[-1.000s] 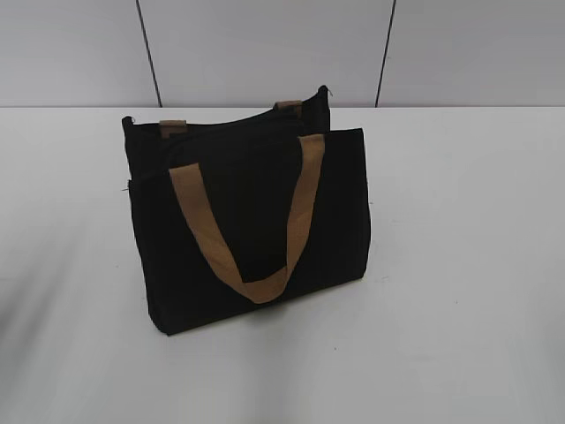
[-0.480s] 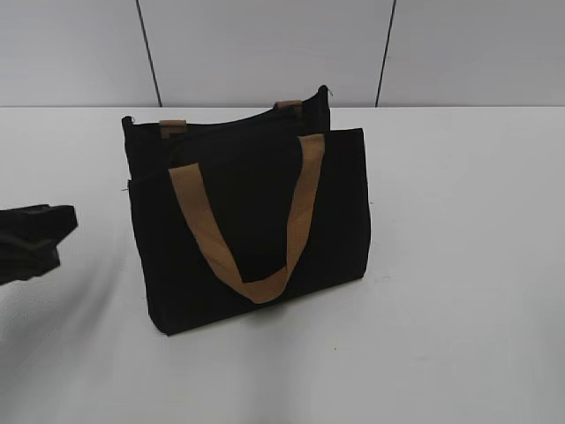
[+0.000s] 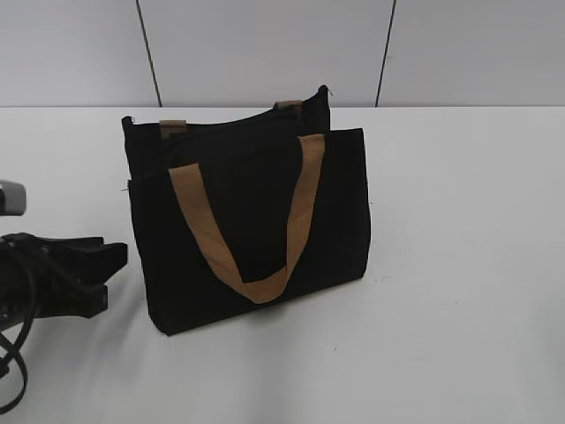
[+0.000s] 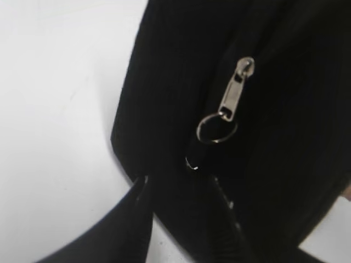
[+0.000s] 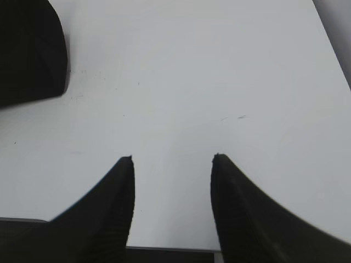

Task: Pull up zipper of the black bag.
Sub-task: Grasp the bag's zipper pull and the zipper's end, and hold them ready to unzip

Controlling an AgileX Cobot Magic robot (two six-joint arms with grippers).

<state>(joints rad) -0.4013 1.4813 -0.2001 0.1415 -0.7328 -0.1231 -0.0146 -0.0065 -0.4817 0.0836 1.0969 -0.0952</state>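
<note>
The black bag [image 3: 252,216] stands upright on the white table, its tan strap handle [image 3: 252,225] hanging down the front. In the left wrist view the bag's end [image 4: 175,82] fills much of the frame. The zipper's silver pull tab [image 4: 236,90] with a small ring shows on it. My left gripper [image 4: 178,178] is open, its fingertips at the bag's lower end, just below the ring; in the exterior view [image 3: 108,269] it sits close to the bag's left side. My right gripper [image 5: 173,159] is open and empty over bare table, with a corner of the bag [image 5: 27,49] far off at upper left.
The white table [image 3: 459,265] extends to the right and front of the bag. A grey panelled wall [image 3: 265,44] stands behind. The left arm's cables hang at the lower left.
The left arm has come into the exterior view from the left edge and moved right, close to the bag's left side. The bag has not moved.
</note>
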